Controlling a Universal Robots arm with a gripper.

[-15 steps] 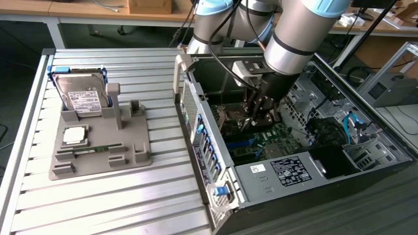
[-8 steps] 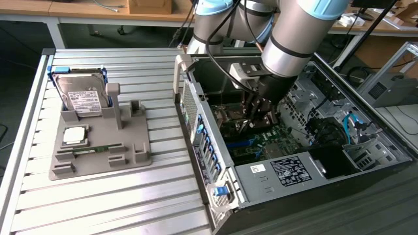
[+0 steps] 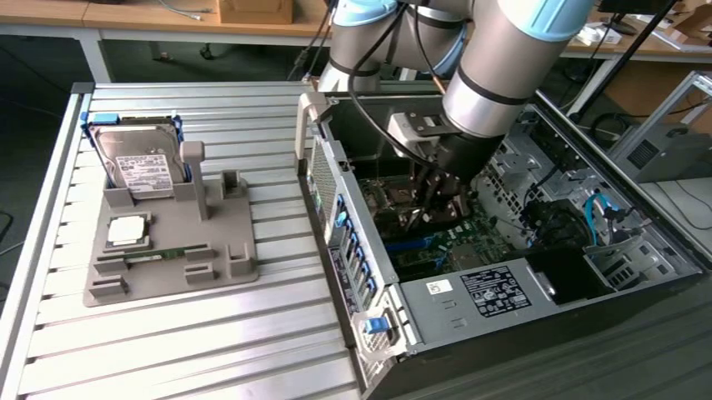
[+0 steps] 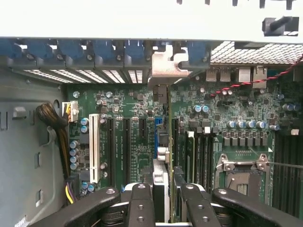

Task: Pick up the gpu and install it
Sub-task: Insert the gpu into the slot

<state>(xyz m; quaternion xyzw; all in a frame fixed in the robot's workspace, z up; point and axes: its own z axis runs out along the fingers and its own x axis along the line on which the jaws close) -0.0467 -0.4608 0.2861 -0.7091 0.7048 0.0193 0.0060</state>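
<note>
Gpu [image 4: 162, 175] pick-up done, seating seemingly left: clamps it edge-on between gripper [image 4: 163, 204] jaws, holds it inside case [image 3: 333, 196] over motherboard [image 4: 132, 142] slots, bracket [image 4: 165, 71] at case's rear wall.

The arm I'm driving is a run of fat silver-grey metal tubes [image 3: 506, 58] with pale blue plastic end caps [image 3: 556, 18], all above the boxy silver-grey wrist block [image 3: 418, 129]. A black rubber band [image 3: 495, 93] rings the tube just above that block, and a thin black cable [image 3: 358, 92] loops beside it. Under the block I see the matte black gripper [image 3: 428, 212], its jointed link fingers [image 4: 142, 203] dotted with round pivot screws.
</note>
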